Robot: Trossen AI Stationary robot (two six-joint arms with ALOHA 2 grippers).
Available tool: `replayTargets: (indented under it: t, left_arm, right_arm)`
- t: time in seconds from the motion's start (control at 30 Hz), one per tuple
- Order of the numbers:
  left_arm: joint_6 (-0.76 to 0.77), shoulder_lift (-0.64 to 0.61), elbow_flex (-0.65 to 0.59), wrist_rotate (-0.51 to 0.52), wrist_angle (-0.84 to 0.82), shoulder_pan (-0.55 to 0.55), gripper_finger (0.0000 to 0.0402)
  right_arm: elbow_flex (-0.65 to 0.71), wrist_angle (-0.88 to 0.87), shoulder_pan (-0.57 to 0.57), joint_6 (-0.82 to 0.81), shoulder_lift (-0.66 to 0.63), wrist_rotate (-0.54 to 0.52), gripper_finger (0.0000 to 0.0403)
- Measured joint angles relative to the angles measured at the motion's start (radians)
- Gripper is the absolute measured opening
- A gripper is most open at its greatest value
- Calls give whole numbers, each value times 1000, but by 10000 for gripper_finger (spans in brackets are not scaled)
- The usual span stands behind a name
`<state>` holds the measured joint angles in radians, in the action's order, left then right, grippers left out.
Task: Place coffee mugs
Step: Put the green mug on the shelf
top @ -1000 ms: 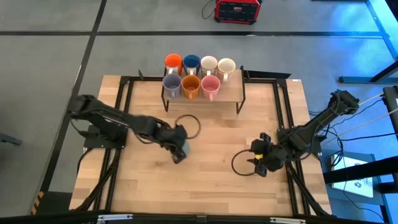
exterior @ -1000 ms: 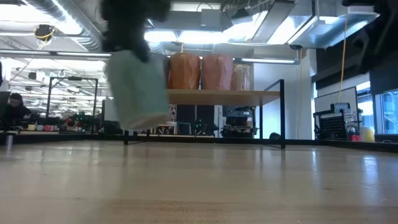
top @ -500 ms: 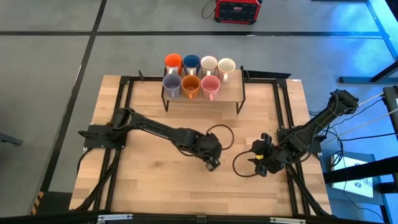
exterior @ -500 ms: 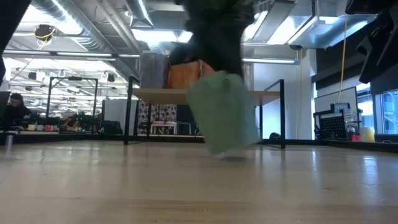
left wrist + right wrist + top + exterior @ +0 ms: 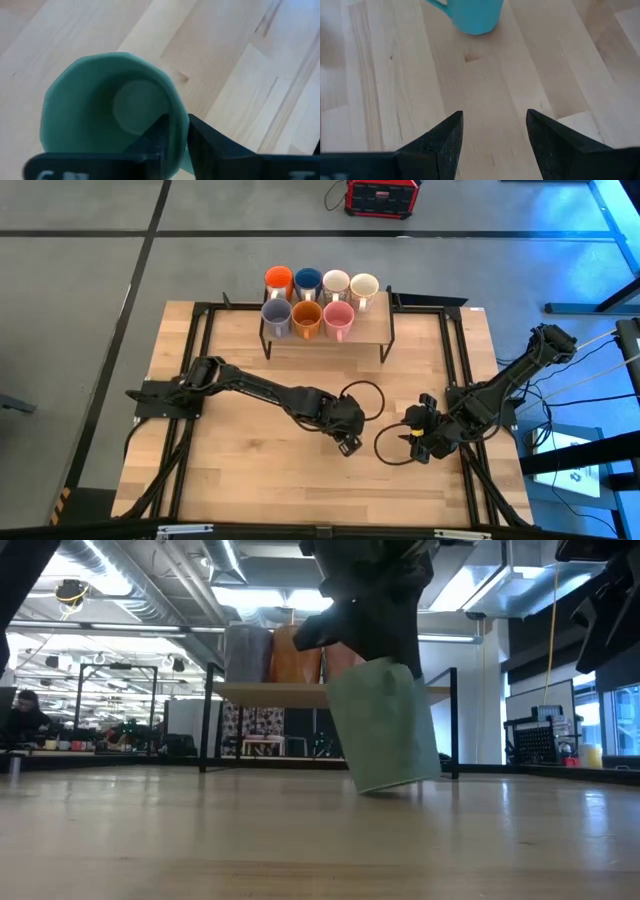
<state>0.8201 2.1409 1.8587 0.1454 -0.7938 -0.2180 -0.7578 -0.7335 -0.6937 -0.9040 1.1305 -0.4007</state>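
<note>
The sage green mug point(image 5: 385, 725) is in my left gripper point(image 5: 346, 440), near the table's middle and a little toward the near edge. It tilts, mouth toward the wrist camera point(image 5: 107, 107). My right gripper point(image 5: 414, 442) waits open just to its right, fingers pointing at the mug point(image 5: 470, 12) with bare wood between. Seven other mugs stand in two rows on the raised shelf point(image 5: 370, 332): orange-red point(image 5: 278, 279), dark blue point(image 5: 306, 281), white point(image 5: 335, 282) and cream point(image 5: 363, 285) behind, lavender point(image 5: 276, 313), amber point(image 5: 307, 315) and pink point(image 5: 338, 315) in front. My left gripper pinches the green mug's wall at the rim point(image 5: 176, 131), one finger point(image 5: 156, 135) inside the cup and one point(image 5: 202, 142) outside. The fingers come from above, slanting down. The mug hangs tilted below them; whether its base corner point(image 5: 385, 788) touches the wood, I cannot tell.
A black frame point(image 5: 455, 360) runs around the table's sides. Loose cable loops lie by each gripper point(image 5: 365, 395) point(image 5: 385, 445). Bare wood spreads in front of the shelf and along the near edge. The room behind shows in the low view.
My left arm has swept toward the table's right and slightly toward the near edge, carrying the green mug from left of centre to just beside my right gripper. The sweep was fast at first and slowed in the last half second. The mug stayed tilted and came lower.
</note>
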Motion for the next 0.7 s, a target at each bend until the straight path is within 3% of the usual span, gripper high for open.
replayTargets:
  t: [0.3, 0.5, 0.7]
  left_arm:
    - [-26, 0, 0, 11, 26, 5, 118]
    - [-75, -17, 6, -67, 13, 13, 119]
    - [-158, -113, 36, -48, -91, -15, 119]
  right_arm:
    - [0, 4, 0, 20, 0, -11, 202]
    - [0, 53, 0, 69, 0, -41, 202]
    - [1, 243, -1, 182, 38, -64, 202]
